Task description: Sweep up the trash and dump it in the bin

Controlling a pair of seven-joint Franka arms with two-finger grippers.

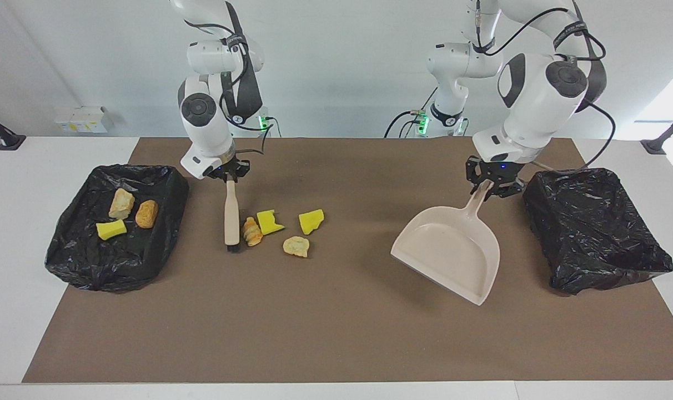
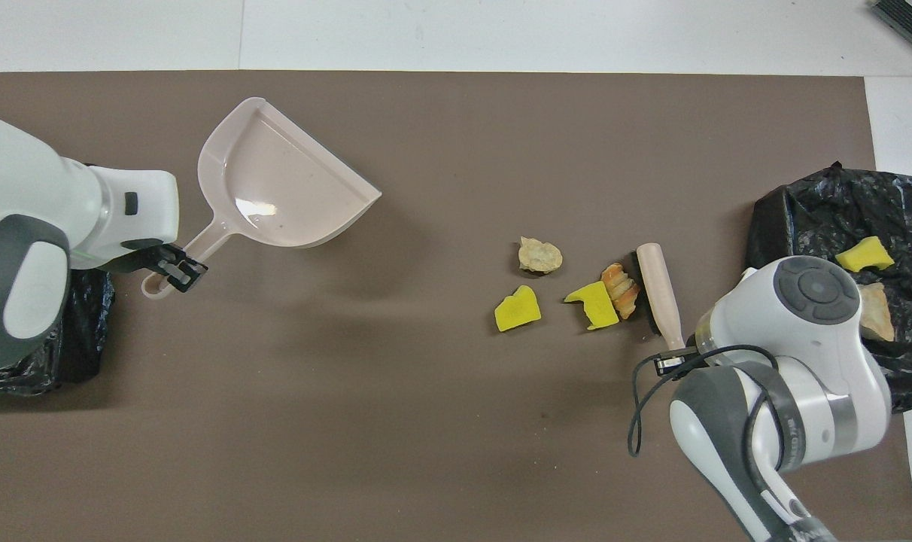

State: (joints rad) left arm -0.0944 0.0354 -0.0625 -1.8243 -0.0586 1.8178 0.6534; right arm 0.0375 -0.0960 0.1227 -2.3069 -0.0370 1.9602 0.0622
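Several scraps of trash lie mid-mat: a croissant-like lump (image 1: 251, 231), two yellow chunks (image 1: 270, 221) (image 1: 311, 221) and a tan lump (image 1: 296, 246). My right gripper (image 1: 229, 176) is shut on the handle of the beige brush (image 1: 232, 214), whose bristles touch the croissant-like lump (image 2: 621, 290). My left gripper (image 1: 492, 180) is shut on the handle of the empty beige dustpan (image 1: 453, 253), which hangs tilted above the mat beside the empty black-lined bin (image 1: 592, 233). From overhead the dustpan (image 2: 283, 188) shows its open mouth turned toward the upper right.
A second black-lined bin (image 1: 92, 266) at the right arm's end of the table holds three scraps, two tan and one yellow (image 1: 111, 229). A brown mat (image 1: 325, 333) covers the table. Bare mat stretches between the scraps and the dustpan.
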